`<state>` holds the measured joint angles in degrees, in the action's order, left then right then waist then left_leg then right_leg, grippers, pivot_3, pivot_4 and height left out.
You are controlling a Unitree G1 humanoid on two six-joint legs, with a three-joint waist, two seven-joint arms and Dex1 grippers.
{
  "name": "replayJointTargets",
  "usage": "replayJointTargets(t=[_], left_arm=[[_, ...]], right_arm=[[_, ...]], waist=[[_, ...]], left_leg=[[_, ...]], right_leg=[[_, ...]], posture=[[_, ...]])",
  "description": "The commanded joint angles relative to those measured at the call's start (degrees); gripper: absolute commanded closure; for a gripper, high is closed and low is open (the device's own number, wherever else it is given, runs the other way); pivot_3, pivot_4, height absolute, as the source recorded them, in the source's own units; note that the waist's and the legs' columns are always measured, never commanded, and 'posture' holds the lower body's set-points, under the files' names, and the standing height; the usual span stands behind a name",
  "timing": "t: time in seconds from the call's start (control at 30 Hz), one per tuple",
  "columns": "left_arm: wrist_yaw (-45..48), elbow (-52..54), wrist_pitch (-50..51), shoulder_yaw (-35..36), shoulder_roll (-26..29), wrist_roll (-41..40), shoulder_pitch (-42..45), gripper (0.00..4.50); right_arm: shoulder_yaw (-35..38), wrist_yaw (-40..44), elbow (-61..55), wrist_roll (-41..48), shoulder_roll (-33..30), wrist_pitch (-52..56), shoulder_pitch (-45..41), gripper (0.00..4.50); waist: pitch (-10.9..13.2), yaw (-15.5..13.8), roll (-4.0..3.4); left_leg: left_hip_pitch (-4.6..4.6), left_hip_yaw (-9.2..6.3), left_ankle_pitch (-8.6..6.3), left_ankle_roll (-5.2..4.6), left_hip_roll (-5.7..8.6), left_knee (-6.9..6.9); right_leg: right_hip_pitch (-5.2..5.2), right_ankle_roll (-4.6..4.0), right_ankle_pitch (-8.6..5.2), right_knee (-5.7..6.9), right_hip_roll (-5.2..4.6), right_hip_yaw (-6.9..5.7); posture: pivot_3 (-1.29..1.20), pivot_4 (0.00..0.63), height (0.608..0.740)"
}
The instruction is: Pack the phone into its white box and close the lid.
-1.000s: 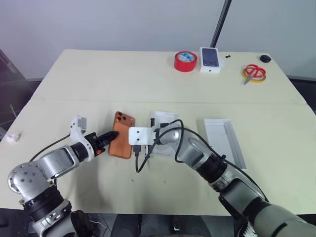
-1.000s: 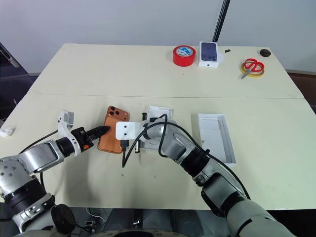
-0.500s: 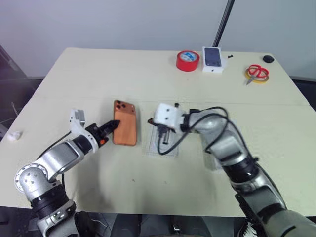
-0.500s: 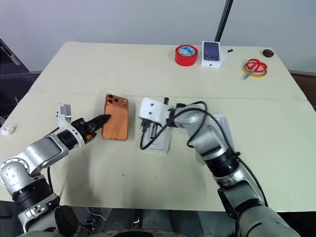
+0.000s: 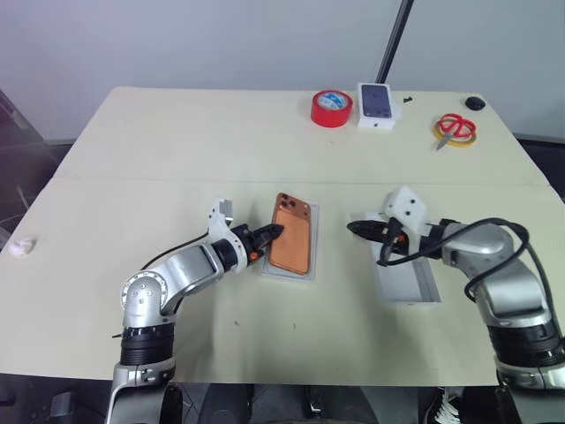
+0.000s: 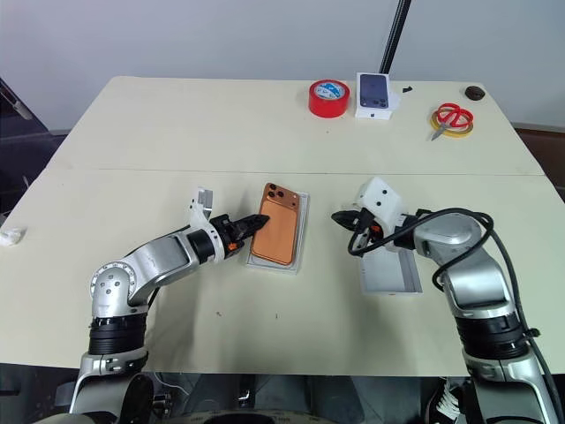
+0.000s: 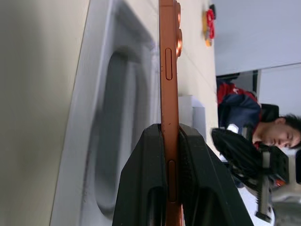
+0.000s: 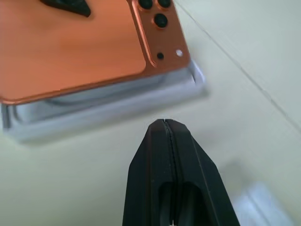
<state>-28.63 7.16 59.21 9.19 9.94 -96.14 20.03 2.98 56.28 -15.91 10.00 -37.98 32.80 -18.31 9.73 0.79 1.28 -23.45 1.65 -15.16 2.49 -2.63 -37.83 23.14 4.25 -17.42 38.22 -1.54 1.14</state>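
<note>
The orange phone (image 5: 293, 237) hangs flat, a little above the white box (image 5: 285, 272), camera lenses up and toward the far side. My left gripper (image 5: 272, 231) is shut on the phone's near-left edge; in the left wrist view its fingers (image 7: 141, 188) pinch the phone (image 7: 168, 70) over the box (image 7: 117, 117), whose inside shows a rounded recess. My right gripper (image 5: 350, 227) is shut and empty, hovering right of the box and pointing at it, above the far end of the lid (image 5: 408, 287). The lid lies open side up. The right wrist view looks past the shut gripper (image 8: 163, 123) at the phone (image 8: 70, 47).
At the table's far edge stand a red tape roll (image 5: 332, 108), a small white box with a phone picture (image 5: 376, 104), scissors on a yellow ring (image 5: 455, 130) and a black pole (image 5: 393, 40). A crumpled white scrap (image 5: 21, 245) lies far left. A person (image 7: 277, 134) sits beyond the table.
My left gripper has carried the phone to the right, over the white box. My right gripper has swung right, away from the box to above the lid.
</note>
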Motion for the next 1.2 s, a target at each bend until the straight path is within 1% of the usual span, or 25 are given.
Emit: replayJointTargets(t=[0.03,0.27,0.3,0.33,0.37,0.43,0.47,0.57,0.63,0.77,0.87,0.93,1.03,1.07,1.1,1.2], left_arm=[[2.6,0.4,-1.2,-1.1,0.1,0.3,0.8,4.47],[4.3,-1.0,-1.2,-2.0,1.4,1.2,1.7,4.47],[4.6,-1.0,-1.1,-2.1,1.5,1.1,1.8,4.04],[4.8,-0.9,-1.0,-2.2,1.7,1.2,1.8,3.52],[5.0,-0.7,-1.0,-2.3,1.8,1.2,1.8,3.14],[5.0,0.0,-0.9,-2.2,2.3,0.7,1.5,2.17],[5.0,0.6,-1.0,-2.0,2.8,0.3,1.4,1.58],[5.3,2.9,-0.9,-1.3,4.7,-1.5,0.7,0.16],[5.7,4.6,-0.8,-1.0,6.7,-2.5,0.3,0.16],[9.0,8.9,0.7,-0.3,13.9,-1.0,-0.9,0.16],[12.6,10.4,0.3,0.6,19.7,3.8,-1.5,0.94],[15.5,10.7,-0.2,0.2,22.5,7.8,-1.7,2.06],[19.2,9.4,-0.6,-1.7,24.9,14.7,-1.4,3.51],[20.7,9.0,-0.7,-3.1,25.4,18.0,-0.8,4.07],[22.0,8.6,-0.8,-4.3,25.6,20.7,-0.3,4.47],[25.8,6.6,-1.4,-8.0,24.4,27.8,2.2,4.47]], right_arm=[[2.1,-1.2,-3.3,2.0,-1.7,-0.6,0.5,4.50],[1.1,-2.9,-2.9,2.7,-2.5,-1.4,0.5,4.50],[0.8,-3.1,-2.6,2.6,-2.6,-1.6,0.3,4.50],[0.5,-3.2,-2.4,2.6,-2.6,-1.8,0.2,4.50],[0.3,-3.2,-2.3,2.6,-2.7,-2.0,0.0,4.50],[-0.2,-3.3,-2.1,2.7,-2.8,-2.2,-0.2,4.50],[-0.4,-3.2,-2.0,2.7,-2.9,-2.4,-0.3,4.50],[-1.3,-3.2,-1.6,2.2,-3.3,-2.8,-0.7,4.50],[-2.3,-3.3,-1.2,1.7,-3.7,-2.8,-1.1,4.50],[-6.4,-3.7,-0.8,-1.2,-4.9,-3.4,-1.6,4.50],[-9.9,-5.0,-0.2,-4.1,-4.6,-4.0,-2.1,4.50],[-11.6,-6.1,0.6,-5.4,-3.9,-3.3,-2.8,4.50],[-14.7,-7.8,1.9,-7.7,-2.5,-2.3,-4.7,4.50],[-16.0,-8.4,2.6,-8.8,-2.0,-2.1,-5.5,4.50],[-16.9,-8.9,3.1,-9.7,-1.5,-1.9,-6.3,4.50],[-19.6,-10.1,4.4,-12.3,-0.4,-2.0,-7.9,4.50]], waist=[[0.0,-0.1,0.00],[0.0,-0.2,0.00],[0.0,-0.2,0.00],[0.0,-0.2,0.00],[0.0,-0.2,0.00],[0.0,-0.2,0.00],[0.0,-0.2,0.00],[0.0,-0.2,0.00],[0.0,-0.1,0.00],[0.0,-0.1,0.00],[0.0,-0.2,-0.01],[0.0,-0.2,-0.02],[0.0,-0.2,-0.02],[0.0,-0.2,-0.02],[0.0,-0.2,-0.02],[0.0,-0.3,-0.01]], left_leg=[[0.00,0.00,0.00,0.00,0.00,0.00],[-0.01,0.00,0.00,0.00,0.02,-0.03],[-0.01,0.00,0.00,0.00,0.02,-0.03],[-0.01,0.00,0.00,0.00,0.02,-0.03],[-0.01,0.00,0.00,0.01,0.02,-0.03],[-0.01,0.00,0.00,0.01,0.02,-0.03],[-0.01,0.00,0.00,0.01,0.02,-0.03],[-0.01,0.00,0.00,0.01,0.01,-0.03],[0.00,-0.01,0.01,0.01,-0.01,-0.03],[0.00,-0.01,0.01,0.01,-0.02,-0.03],[0.01,-0.01,0.01,0.01,-0.02,-0.02],[0.01,0.01,0.01,0.02,0.00,-0.03],[0.01,0.03,0.01,0.02,0.01,-0.04],[0.01,0.03,0.01,0.02,0.02,-0.03],[0.01,0.03,0.01,0.02,0.02,-0.03],[0.00,0.03,0.01,0.02,0.04,-0.03]], right_leg=[[0.00,0.00,0.00,0.00,0.00,0.00],[-0.02,0.00,0.00,-0.01,-0.01,0.00],[-0.02,0.01,0.00,-0.01,-0.01,0.00],[-0.02,0.01,0.00,-0.01,-0.01,0.00],[-0.02,0.01,0.00,-0.01,-0.01,0.00],[-0.02,0.01,0.00,0.00,-0.01,0.00],[-0.02,0.01,0.00,0.00,-0.01,-0.01],[-0.03,0.01,0.00,0.00,-0.01,0.00],[-0.03,0.01,0.00,0.00,-0.01,0.00],[-0.03,0.01,0.00,0.00,-0.01,0.00],[-0.03,0.00,0.00,0.00,0.00,-0.01],[-0.03,0.00,-0.01,-0.01,-0.01,-0.01],[-0.03,-0.01,-0.01,-0.01,-0.02,-0.01],[-0.02,-0.01,-0.01,-0.01,-0.02,-0.01],[-0.02,-0.01,-0.01,-0.02,-0.01,-0.01],[-0.01,-0.01,-0.01,-0.02,-0.02,-0.02]], posture=[[0.00,0.150,0.732],[0.00,0.150,0.732],[0.00,0.150,0.732],[0.00,0.150,0.732],[0.00,0.150,0.732],[0.00,0.150,0.732],[0.00,0.150,0.732],[0.00,0.150,0.732],[0.00,0.150,0.732],[0.00,0.150,0.732],[0.00,0.150,0.732],[0.00,0.150,0.732],[0.00,0.150,0.732],[0.00,0.150,0.732],[0.00,0.150,0.732],[0.00,0.150,0.732]])
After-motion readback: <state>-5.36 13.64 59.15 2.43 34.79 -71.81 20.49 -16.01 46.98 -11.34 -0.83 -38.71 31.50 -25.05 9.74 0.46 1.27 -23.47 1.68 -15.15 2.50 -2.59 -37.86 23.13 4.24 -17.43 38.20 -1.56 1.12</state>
